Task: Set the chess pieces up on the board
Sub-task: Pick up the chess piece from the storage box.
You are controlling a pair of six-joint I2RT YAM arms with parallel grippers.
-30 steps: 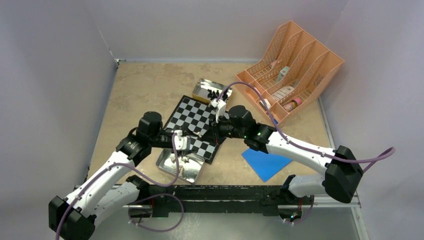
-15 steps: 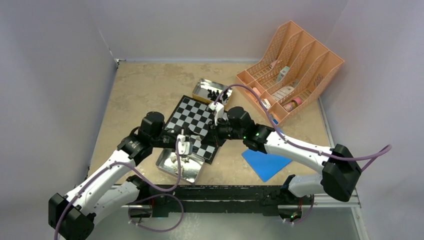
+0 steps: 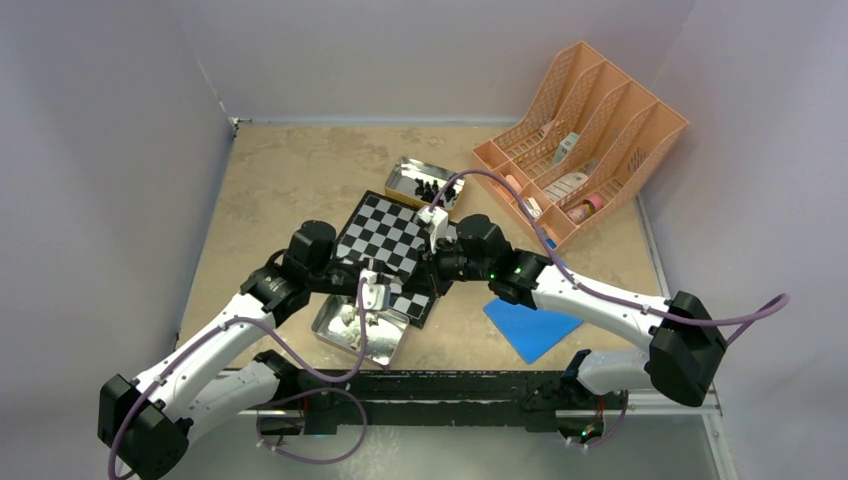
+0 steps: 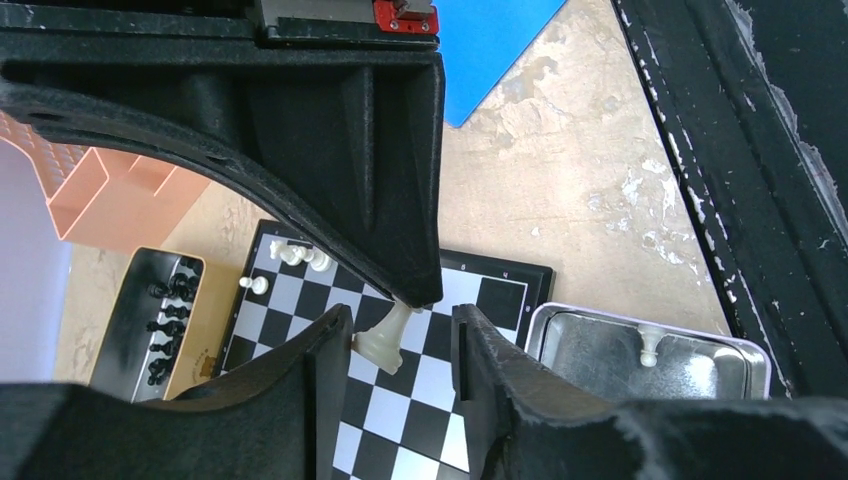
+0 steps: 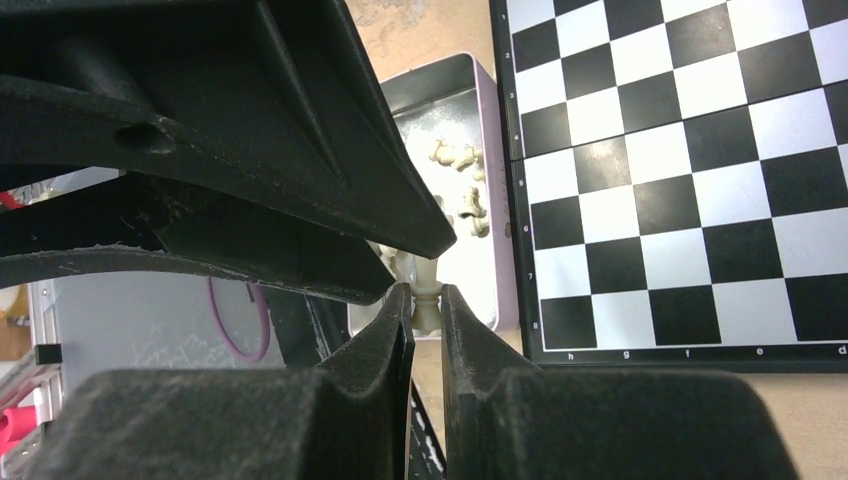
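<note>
The checkered board (image 3: 385,235) lies mid-table. My left gripper (image 3: 372,292) hangs over its near edge, beside the tin (image 3: 338,340) of cream-white pieces. In the left wrist view its jaws (image 4: 398,322) stand apart around a tilted cream piece (image 4: 388,338). The piece's base touches the left finger (image 4: 322,350), and a gap separates it from the right finger. A few white pieces (image 4: 300,255) stand on the board's far side. My right gripper (image 3: 437,222) hovers by the board's right edge, shut on a cream piece (image 5: 427,297). Black pieces fill the far tin (image 3: 407,176).
An orange file organizer (image 3: 580,130) stands at the back right. A blue flat square (image 3: 530,325) lies near my right arm. Several white pieces lie in the near tin (image 4: 560,312). A black rail (image 3: 450,385) runs along the table's near edge.
My left gripper has barely moved, but its jaws have narrowed. The right arm has barely moved.
</note>
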